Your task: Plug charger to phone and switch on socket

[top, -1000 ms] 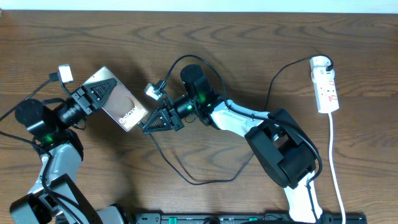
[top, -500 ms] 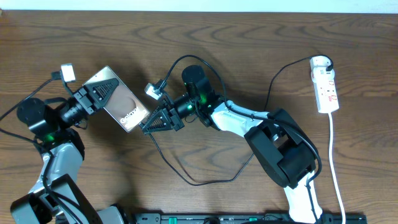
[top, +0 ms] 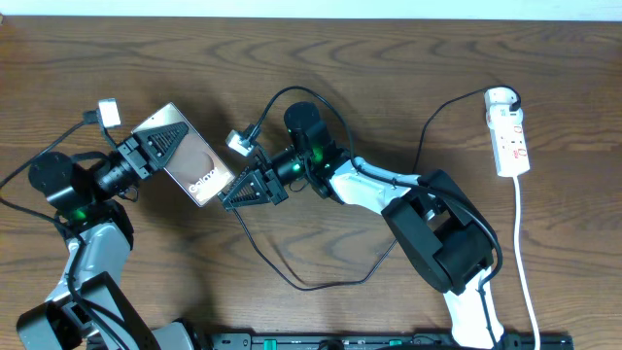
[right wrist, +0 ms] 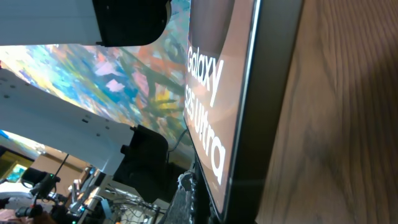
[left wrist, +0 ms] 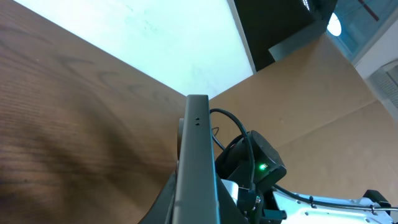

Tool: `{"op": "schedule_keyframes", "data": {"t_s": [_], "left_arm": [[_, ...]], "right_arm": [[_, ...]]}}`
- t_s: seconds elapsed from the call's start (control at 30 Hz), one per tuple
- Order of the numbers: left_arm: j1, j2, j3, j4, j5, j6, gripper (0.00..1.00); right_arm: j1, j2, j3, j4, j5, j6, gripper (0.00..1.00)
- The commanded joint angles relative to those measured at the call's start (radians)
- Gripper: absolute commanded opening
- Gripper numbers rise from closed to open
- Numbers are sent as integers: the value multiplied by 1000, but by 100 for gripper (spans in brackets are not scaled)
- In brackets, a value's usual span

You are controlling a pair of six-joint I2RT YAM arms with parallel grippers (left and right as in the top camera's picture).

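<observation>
Clamping the phone (top: 197,167) in the left hand (top: 158,144), pinching the charger (top: 292,278) in the right hand (top: 236,193) at 4 o'clock, may scrape past the hole by pushing crooked.

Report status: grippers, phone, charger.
Left gripper shut on phone. Right gripper shut on charger at phone's lettered end. Connection hidden. No obstruction seen.

The table (top: 389,58) is grained brown wood, smooth and matt. The phone (top: 199,167) has a glossy, reflective face and a satin metallic frame. The power strip (top: 509,136) looks like smooth white plastic, and the cable (top: 292,279) is matt black.
</observation>
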Motion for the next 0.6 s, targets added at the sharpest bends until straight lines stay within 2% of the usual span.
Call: {"op": "schedule_keyframes", "data": {"t_s": [0.0, 0.07, 0.17, 0.2, 0.23, 0.3, 0.57], "left_arm": [[-28, -11, -5, -3, 125, 21, 7], [-28, -11, -5, -3, 117, 21, 7], [-27, -11, -5, -3, 93, 21, 7], [-27, -11, -5, -3, 86, 22, 7], [-27, -11, -5, -3, 80, 25, 8], [-27, -11, -5, -3, 71, 29, 8], [-25, -11, -5, -3, 53, 32, 7]], "right_arm": [[-17, -8, 28, 26, 87, 6, 6], [-18, -8, 28, 26, 87, 17, 13], [-18, -8, 28, 26, 66, 16, 32], [-18, -8, 28, 26, 57, 16, 45], [-18, -8, 28, 26, 46, 16, 74], [-18, -8, 28, 26, 30, 16, 99], [-18, -8, 28, 26, 8, 16, 99]]}}
